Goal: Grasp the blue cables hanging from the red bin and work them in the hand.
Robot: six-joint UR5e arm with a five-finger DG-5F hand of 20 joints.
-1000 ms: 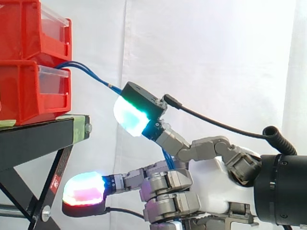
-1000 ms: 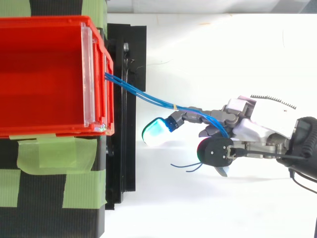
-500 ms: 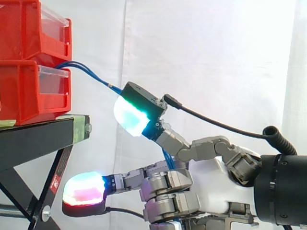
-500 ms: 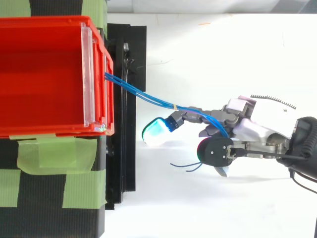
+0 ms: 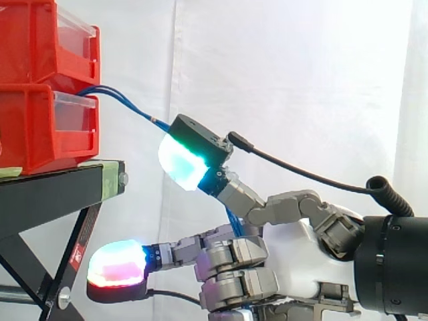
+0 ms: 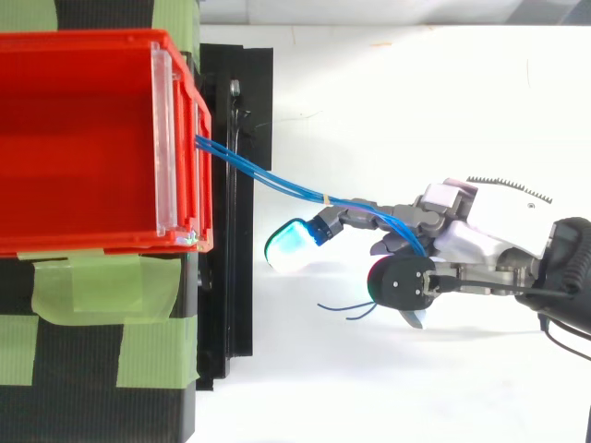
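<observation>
Hand (image 5: 294, 247): fingers near palm curled, gripping blue cables (image 6: 277, 187). Upper finger stretched forward, cyan pad (image 5: 179, 160). Lower finger also stretched, red-magenta pad (image 5: 117, 264).
Cables lie along upper finger in top view, then drop between fingers into palm. Loose ends (image 6: 346, 309) poke out just beside hand.
Ahead of fingertips, cables climb in gentle arc to front of red bin (image 5: 33, 127), well apart from hand.
Black stand (image 5: 47, 194) under bin, near lower pad. Green tape (image 6: 83, 286) on stand.
White curtain (image 5: 301, 80) behind hand.
</observation>
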